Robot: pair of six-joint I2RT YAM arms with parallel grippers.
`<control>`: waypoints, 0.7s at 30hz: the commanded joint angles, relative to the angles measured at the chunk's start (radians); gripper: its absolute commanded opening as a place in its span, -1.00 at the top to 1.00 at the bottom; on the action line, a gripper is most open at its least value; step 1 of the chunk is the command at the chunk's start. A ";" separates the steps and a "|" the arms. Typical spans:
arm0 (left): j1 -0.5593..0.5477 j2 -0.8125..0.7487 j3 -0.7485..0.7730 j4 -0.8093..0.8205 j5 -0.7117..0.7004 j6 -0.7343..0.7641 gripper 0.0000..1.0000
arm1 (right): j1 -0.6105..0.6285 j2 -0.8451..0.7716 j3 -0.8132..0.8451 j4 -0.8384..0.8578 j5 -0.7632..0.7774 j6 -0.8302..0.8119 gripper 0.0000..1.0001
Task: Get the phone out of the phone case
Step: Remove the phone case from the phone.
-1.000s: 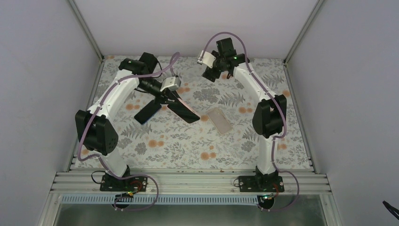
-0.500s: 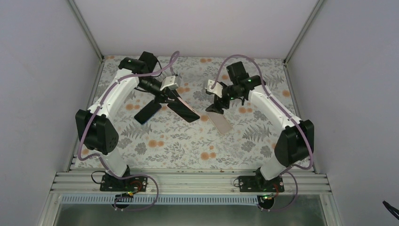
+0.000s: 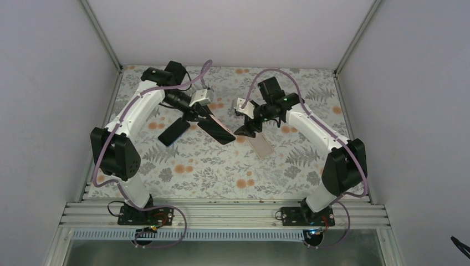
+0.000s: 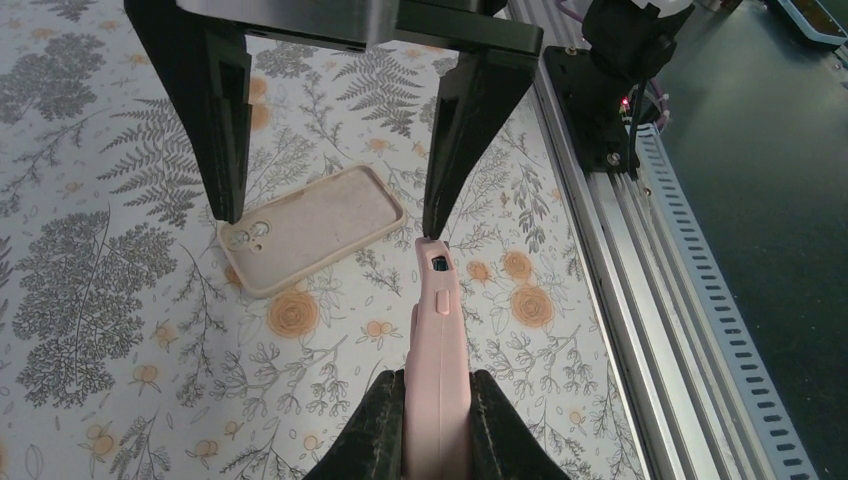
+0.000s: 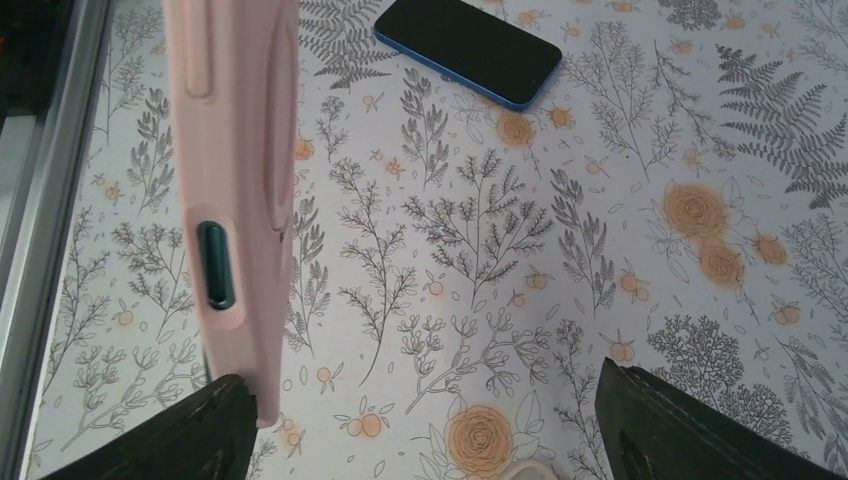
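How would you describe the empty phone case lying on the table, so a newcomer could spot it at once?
On the floral table, look near the middle, by the open right gripper: the empty case lies flat there, inside up. It is pale beige, unlike the pink case clamped on edge in the left gripper and the dark, blue-edged phone lying further left.

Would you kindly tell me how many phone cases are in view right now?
2. One pink case is clamped edge-on in the left gripper; one empty case lies flat on the table beneath the open right gripper. No others visible.
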 commanded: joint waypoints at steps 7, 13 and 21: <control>0.004 -0.016 0.030 -0.005 0.072 0.004 0.95 | 0.001 0.004 -0.015 0.007 -0.007 0.005 -0.70; 0.004 -0.016 0.030 -0.005 0.068 0.004 0.95 | 0.000 -0.010 -0.027 -0.050 -0.015 -0.026 -0.68; 0.005 -0.008 0.041 -0.005 0.068 -0.001 0.95 | 0.001 -0.001 -0.034 -0.064 -0.034 -0.036 -0.66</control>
